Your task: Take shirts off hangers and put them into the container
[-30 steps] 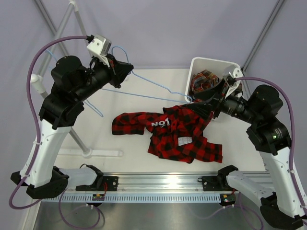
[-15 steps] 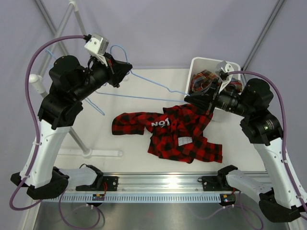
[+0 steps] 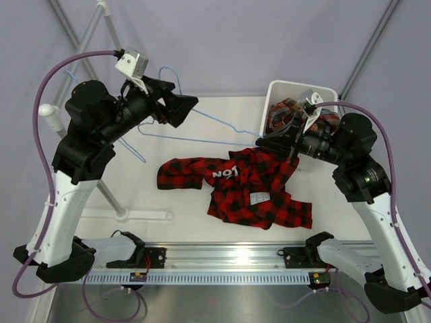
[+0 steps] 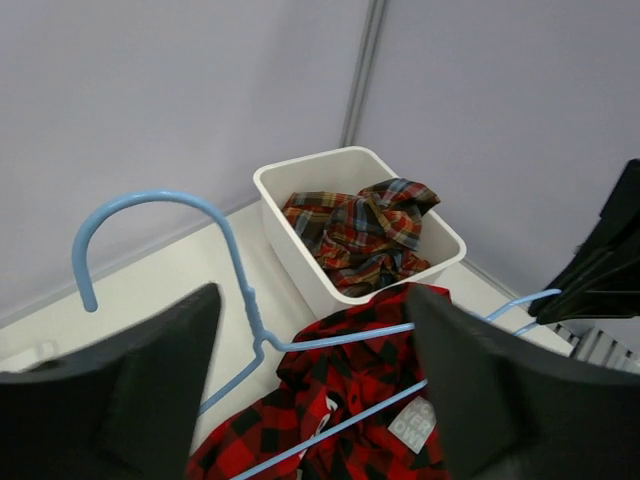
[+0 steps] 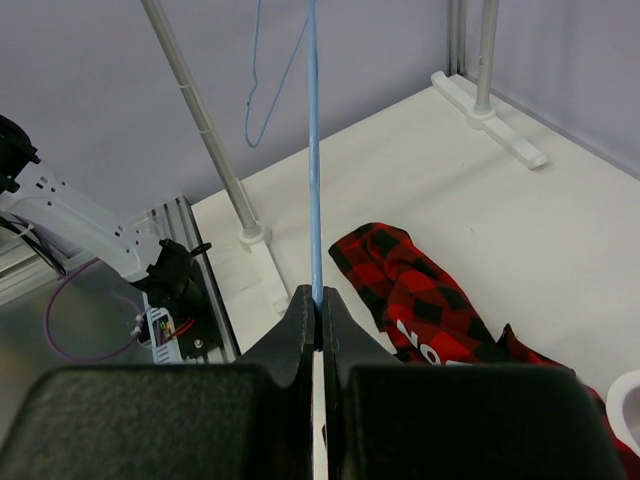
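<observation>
From above, the left gripper (image 3: pixel 180 108) stands wide about the neck of the hanger (image 3: pixel 202 137). The right gripper (image 3: pixel 264 142) is pinched on its far corner, above the red-and-black shirt (image 3: pixel 236 188) lying loose on the surface (image 3: pixel 182 151).

The left wrist view shows the plaid shirt (image 4: pixel 360 225) already in the container (image 4: pixel 300 248).

The right wrist view shows the wire clamped between shut fingers.

I'd draw the left arm clear of the hook first, then swing the hanger aside without snagging cloth.

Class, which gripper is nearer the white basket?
Right. The right gripper sits just beside the basket; the left gripper is well away, at the hook end of the hanger.
</observation>
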Motion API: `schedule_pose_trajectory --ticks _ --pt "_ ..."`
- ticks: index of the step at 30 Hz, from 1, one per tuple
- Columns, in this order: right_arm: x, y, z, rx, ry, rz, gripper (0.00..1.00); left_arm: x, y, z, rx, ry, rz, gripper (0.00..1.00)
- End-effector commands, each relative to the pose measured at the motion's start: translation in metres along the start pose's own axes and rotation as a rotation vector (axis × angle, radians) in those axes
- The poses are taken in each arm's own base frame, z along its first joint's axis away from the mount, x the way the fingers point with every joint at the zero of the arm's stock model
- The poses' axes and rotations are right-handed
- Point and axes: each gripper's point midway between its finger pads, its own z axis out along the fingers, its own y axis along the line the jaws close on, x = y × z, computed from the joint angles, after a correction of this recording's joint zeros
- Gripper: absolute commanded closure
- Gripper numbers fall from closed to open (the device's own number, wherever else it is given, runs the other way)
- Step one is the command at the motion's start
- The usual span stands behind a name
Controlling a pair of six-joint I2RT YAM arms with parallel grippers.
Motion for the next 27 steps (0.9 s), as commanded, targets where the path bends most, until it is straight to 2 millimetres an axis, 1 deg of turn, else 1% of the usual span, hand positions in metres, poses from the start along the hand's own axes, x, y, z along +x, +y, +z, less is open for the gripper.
schedule_pose_trajectory --ticks 1,2,3,6,7,9,10,12,13,14,16,17,18,20,21,22,23,24,25,26,27 --pt "-0.015 0.004 -0.004 0.017 -0.059 -0.035 1.00 -0.022 -0.023 -0.010 0.106 -0.072 -0.005 0.12" --pt "-0.015 0.004 -0.005 0.021 -0.063 -0.036 1.00 -0.024 -0.026 -0.012 0.120 -0.081 -0.008 0.01" --pt "-0.018 0.004 -0.006 0.028 -0.072 -0.038 1.00 -0.028 -0.030 -0.019 0.133 -0.097 -0.011 0.01" --pt "-0.022 0.002 -0.006 0.046 -0.083 -0.039 1.00 -0.028 -0.038 -0.027 0.165 -0.113 -0.018 0.01" --pt "-0.024 0.000 -0.007 0.063 -0.090 -0.037 1.00 -0.031 -0.045 -0.037 0.192 -0.127 -0.016 0.01" --pt "-0.028 -0.003 -0.006 0.078 -0.100 -0.040 1.00 -0.032 -0.054 -0.044 0.235 -0.134 -0.023 0.01" --pt "-0.030 -0.004 -0.007 0.086 -0.106 -0.041 1.00 -0.033 -0.066 -0.053 0.296 -0.132 -0.020 0.01" --pt "-0.033 -0.006 -0.005 0.095 -0.109 -0.037 1.00 -0.033 -0.081 -0.061 0.379 -0.137 -0.039 0.01" --pt "-0.036 -0.006 -0.005 0.097 -0.112 -0.037 1.00 -0.034 -0.093 -0.073 0.440 -0.141 -0.035 0.01" --pt "-0.037 -0.006 -0.005 0.094 -0.112 -0.038 1.00 -0.029 -0.095 -0.074 0.457 -0.135 -0.048 0.01" --pt "-0.039 -0.005 -0.003 0.084 -0.115 -0.038 1.00 -0.024 -0.101 -0.084 0.487 -0.130 -0.072 0.01" --pt "-0.041 -0.005 -0.002 0.078 -0.120 -0.043 1.00 -0.028 -0.108 -0.099 0.507 -0.162 -0.060 0.01" --pt "-0.040 -0.007 0.002 0.072 -0.113 -0.043 1.00 -0.014 -0.108 -0.099 0.518 -0.134 -0.090 0.01" --pt "-0.045 -0.005 0.007 0.042 -0.114 -0.058 1.00 -0.009 -0.117 -0.112 0.572 -0.141 -0.093 0.01" --pt "-0.041 -0.012 0.017 0.029 -0.092 -0.051 1.00 0.000 -0.120 -0.123 0.588 -0.136 -0.113 0.01" --pt "-0.047 -0.007 0.020 -0.011 -0.099 -0.076 1.00 0.003 -0.121 -0.128 0.585 -0.143 -0.120 0.01" --pt "-0.042 -0.015 0.032 -0.019 -0.078 -0.066 1.00 0.008 -0.119 -0.133 0.565 -0.142 -0.132 0.01" --pt "-0.042 -0.019 0.039 -0.027 -0.073 -0.073 1.00 0.010 -0.121 -0.152 0.558 -0.171 -0.119 0.01" --pt "-0.048 -0.014 0.046 -0.054 -0.077 -0.093 1.00 0.023 -0.113 -0.148 0.514 -0.152 -0.141 0.01" --pt "-0.041 -0.023 0.062 -0.066 -0.046 -0.102 1.00 0.038 -0.109 -0.149 0.484 -0.103 -0.165 0.01" --pt "-0.038 -0.023 0.070 -0.092 -0.029 -0.113 1.00 0.047 -0.108 -0.154 0.473 -0.081 -0.175 0.01"
